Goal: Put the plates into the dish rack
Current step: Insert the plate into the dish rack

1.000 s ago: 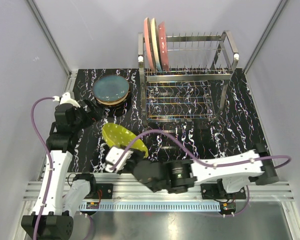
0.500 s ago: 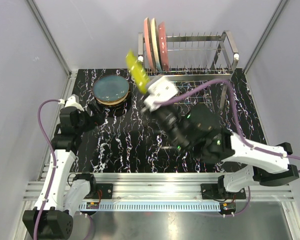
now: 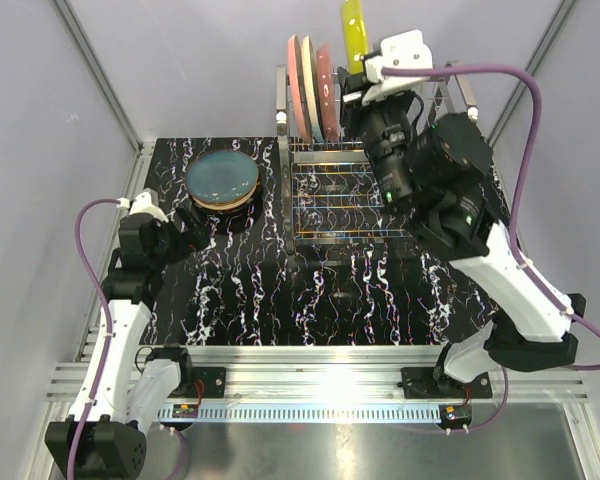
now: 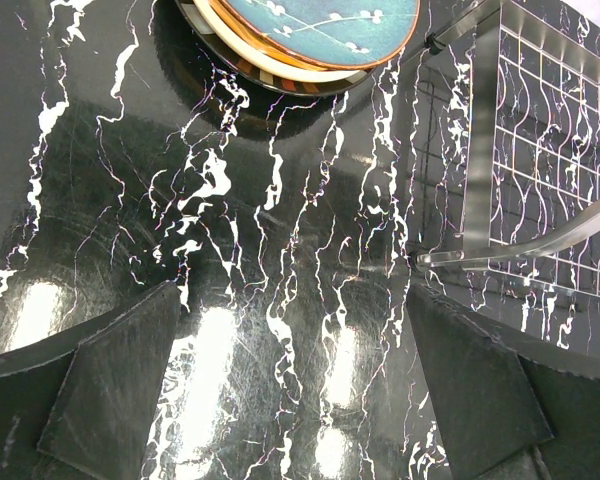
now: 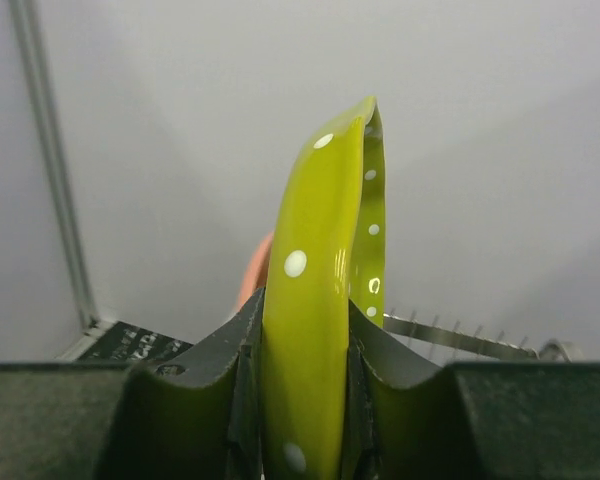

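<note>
R gripper (image 5: 302, 400) clamped on green plate (image 3: 352, 35); swung up from table front, now edge-up over rack (image 3: 325, 200), beside 3 racked plates (image 3: 310, 85); slotting next, prob. L gripper (image 4: 300, 390) wide, empty, nr stack (image 3: 223, 178).

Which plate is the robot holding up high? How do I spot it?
Find the shiny wire dish rack at the back of the black marbled table. Above its tines, the right gripper holds one plate on edge. It is the only yellow-green plate with white dots; the three standing plates beside it are pink or pale.
</note>
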Robot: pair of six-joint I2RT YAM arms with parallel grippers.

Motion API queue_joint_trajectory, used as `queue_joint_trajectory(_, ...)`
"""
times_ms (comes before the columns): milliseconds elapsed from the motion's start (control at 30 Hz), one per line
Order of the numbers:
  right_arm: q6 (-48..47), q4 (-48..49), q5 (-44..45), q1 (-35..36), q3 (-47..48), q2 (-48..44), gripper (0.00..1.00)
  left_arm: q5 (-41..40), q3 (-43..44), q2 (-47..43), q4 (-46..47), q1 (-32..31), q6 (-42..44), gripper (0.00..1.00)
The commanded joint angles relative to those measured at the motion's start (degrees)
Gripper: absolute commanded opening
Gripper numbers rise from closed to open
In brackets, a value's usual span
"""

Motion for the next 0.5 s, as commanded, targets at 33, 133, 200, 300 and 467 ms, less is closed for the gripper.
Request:
queue_joint_trajectory(33,6.77,-0.97,-7.25,-7.76,4.08,1.3,0.08,1.51,-0.37,0.17,3.27,-0.07,0.6,0.99)
queue_joint_trajectory(133,11.42,-3.25,-9.89,-12.24,6.44,2.96,0.08,1.95,-0.29,0.87,3.36,-0.08,0.51,0.99)
queue_joint_trajectory(200,13.71,-4.04,-11.21,-15.58,7.51,4.28,0.08,2.13,-0.2,1.49,3.36,-0.07,0.42,0.99)
queue_joint_trajectory(300,15.99,-4.66,-14.11,-18.49,8.82,6.12,0.08,2.65,-0.11,2.28,3.54,-0.08,0.25,0.99)
queue_joint_trajectory(467,19.86,-5.98,-17.89,-23.67,11.38,9.64,0.08,4.23,-0.11,3.59,3.98,0.01,-0.02,0.99)
